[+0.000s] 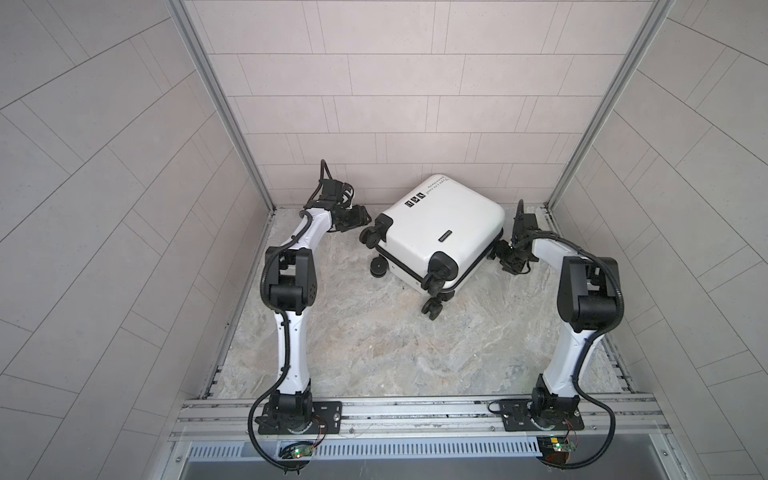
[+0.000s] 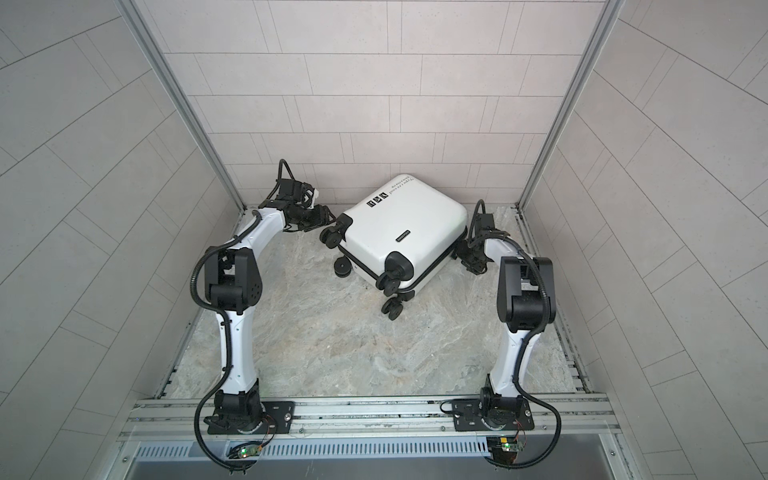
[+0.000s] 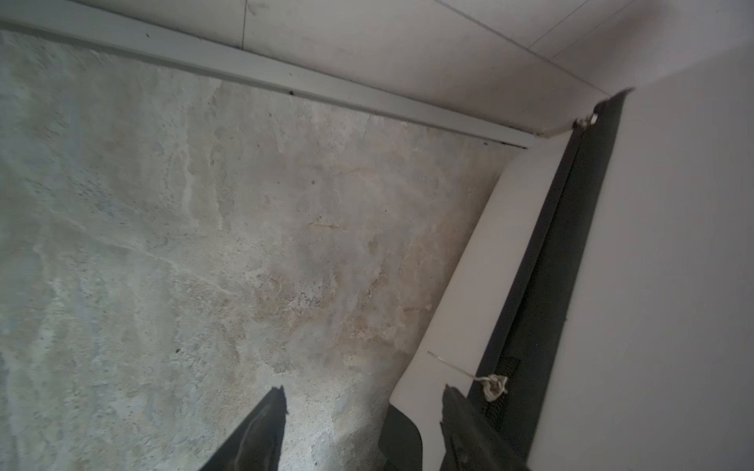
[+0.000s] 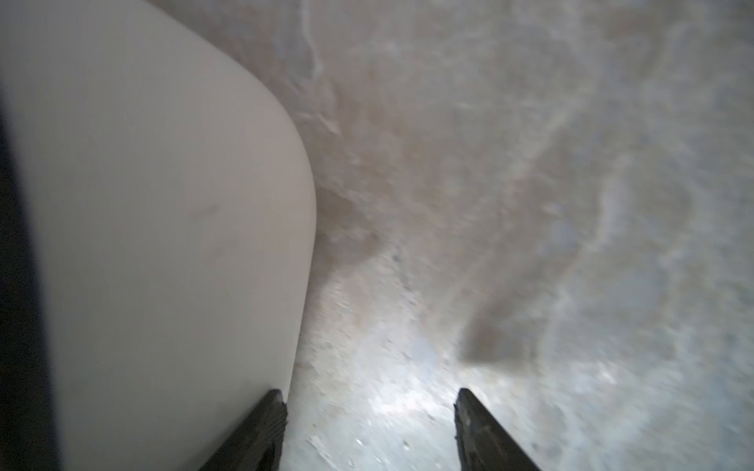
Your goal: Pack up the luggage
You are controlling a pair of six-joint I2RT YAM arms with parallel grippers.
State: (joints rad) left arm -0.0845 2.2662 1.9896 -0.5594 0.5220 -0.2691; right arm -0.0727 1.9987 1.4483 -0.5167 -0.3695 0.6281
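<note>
Left wrist view first: the left gripper (image 3: pixel 363 395) has its fingers spread. One tip is over bare floor and the other sits right at the black zipper band (image 3: pixel 571 265). A corner of the white shell lies between the tips, but floor shows beside it, so nothing is clamped.

Over to the right gripper (image 4: pixel 369 395): spread as well, nothing between the tips, one tip just beside the shell.

Outward now. The luggage (image 1: pixel 444 224) lies flat on the stone-look floor (image 1: pixel 374 340), far centre, close to the back wall. It's turned at an angle, with its wheels (image 1: pixel 432 307) pointing near and left, and both halves sit together, lid down.

My read: loading looks finished, since no loose item shows anywhere. What's left would be securing the closure, and I can't make out whether the zipper is fully run.

The count: one luggage, four wheels, two arms, two grippers.
</note>
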